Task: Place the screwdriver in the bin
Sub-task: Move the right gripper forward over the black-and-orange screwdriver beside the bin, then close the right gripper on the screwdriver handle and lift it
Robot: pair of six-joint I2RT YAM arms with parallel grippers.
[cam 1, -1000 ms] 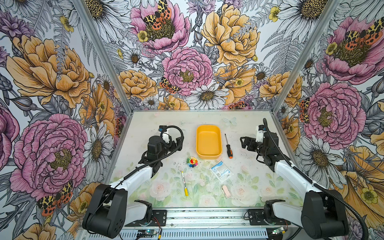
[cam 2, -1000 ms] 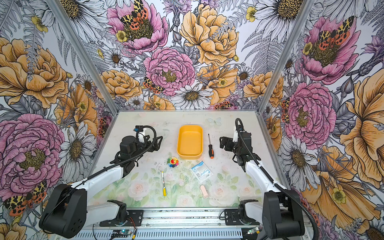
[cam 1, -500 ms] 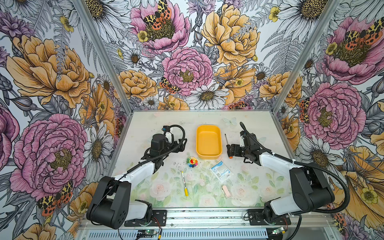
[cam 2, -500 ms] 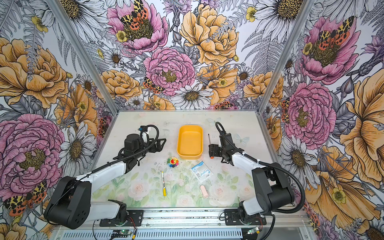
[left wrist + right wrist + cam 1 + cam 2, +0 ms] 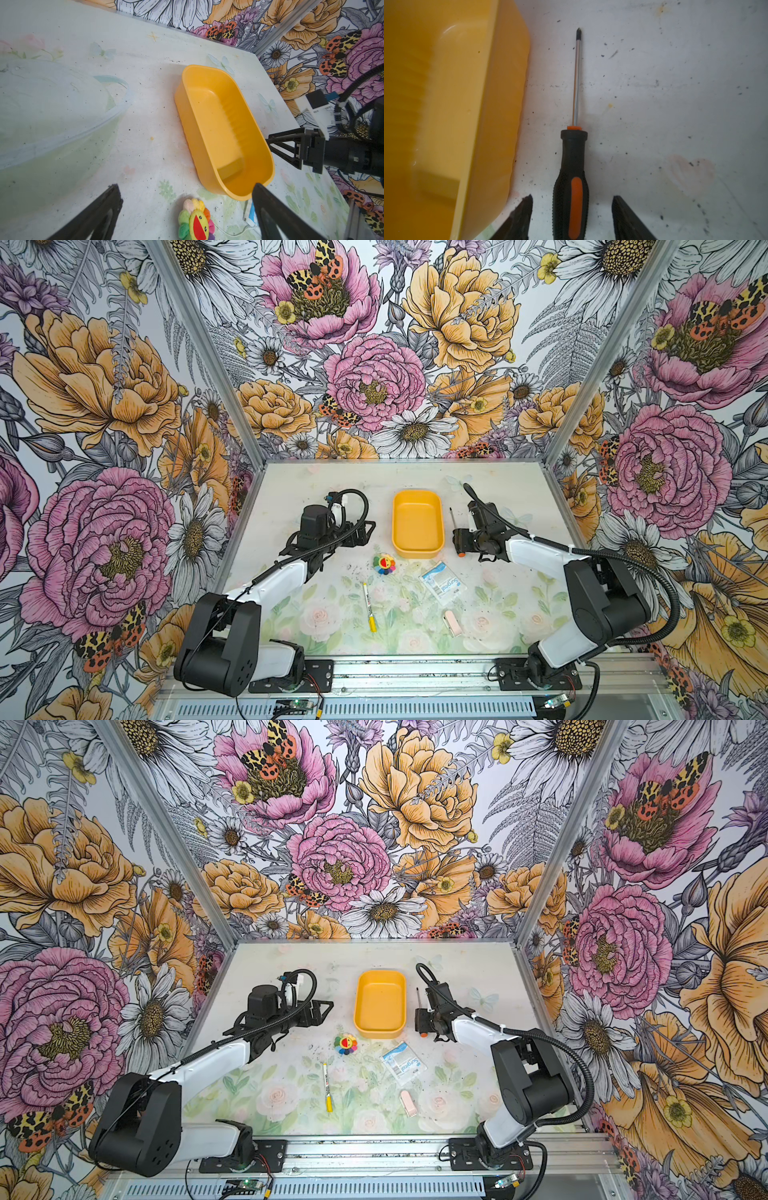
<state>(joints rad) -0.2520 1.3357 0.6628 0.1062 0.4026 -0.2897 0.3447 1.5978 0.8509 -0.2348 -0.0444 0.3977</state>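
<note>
My desk [image 5: 498, 489] is a pale, flower-printed surface, closed in by flowered walls at the back and both sides. There is bare room along its far edge and right edge. The yellow-orange bin [image 5: 417, 526] stands mid-desk toward the back, empty.

My left hand [image 5: 186, 186] is to the left of the bin, released, its fingers spread wide over bare desk. My right hand [image 5: 572, 197] sits low at the bin's near right corner, also released. Its fingers [image 5: 521, 218] straddle the screwdriver [image 5: 572, 187] handle with a gap on each side.

The screwdriver lies flat on the desk just beside the bin's right wall, not touching it, its shaft pointing toward the back wall.

Toward the front lie a white-and-blue packet [image 5: 441, 584] and a white pen with yellow cap [image 5: 368, 607]. A rainbow plush flower [image 5: 383, 563] lies near the bin's front left corner, and there is a small pink block [image 5: 451, 622]. All are clear of the screwdriver.
</note>
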